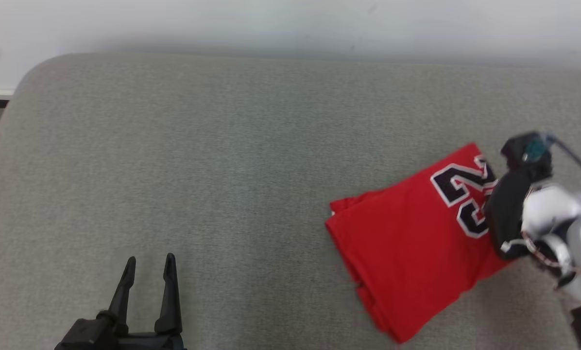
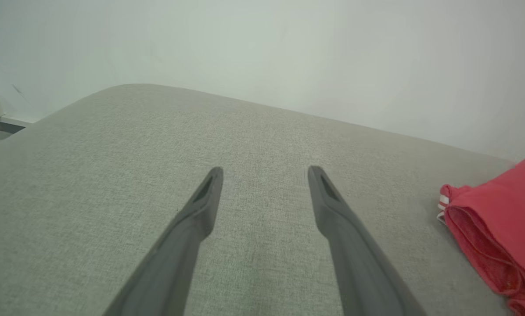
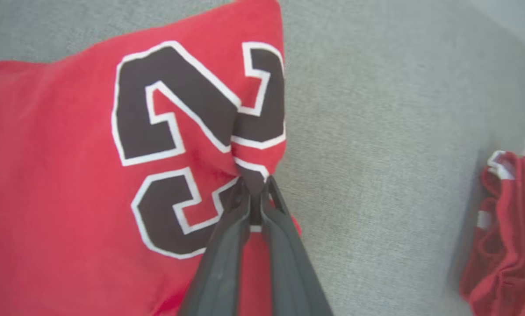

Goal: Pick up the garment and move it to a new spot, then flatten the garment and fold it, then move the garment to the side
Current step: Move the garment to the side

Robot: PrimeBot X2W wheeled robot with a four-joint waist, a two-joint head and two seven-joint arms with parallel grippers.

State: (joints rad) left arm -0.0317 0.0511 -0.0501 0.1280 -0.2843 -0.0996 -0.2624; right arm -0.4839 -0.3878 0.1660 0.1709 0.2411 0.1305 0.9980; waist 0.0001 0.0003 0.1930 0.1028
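Although folded into one compact bundle, the garment (image 1: pixel 407 253) is a single item: a red jersey in several stacked layers, with dark numerals (image 3: pixel 210 114) edged in white on its upper face.

Location: it lies flat on the right part of the grey upholstered surface (image 1: pixel 198 146), skewed to that surface's edges and well apart from the left gripper (image 1: pixel 149 265).

Handling, by our estimate: it is light, soft and wholly limp, with no stiffness to keep its own shape. The knit looks smooth, so we expect the layers to slide over one another and the fold to open if only one ply is lifted. It is not fragile. We judge a low carry or a drag safer than a high lift.

Hold point: we would take the edge beside the numerals, through all layers if possible. In the right wrist view the right gripper (image 3: pixel 254 186) is pinched together on a small peak of fabric at that edge, the cloth puckering toward its tips. We cannot tell how many layers are in the pinch.

Left gripper: its fingers are spread wide and hold nothing, over bare surface at the near left.

Also noted: a second bundle of red cloth (image 3: pixel 504 228) with white trim lies apart from the jersey.
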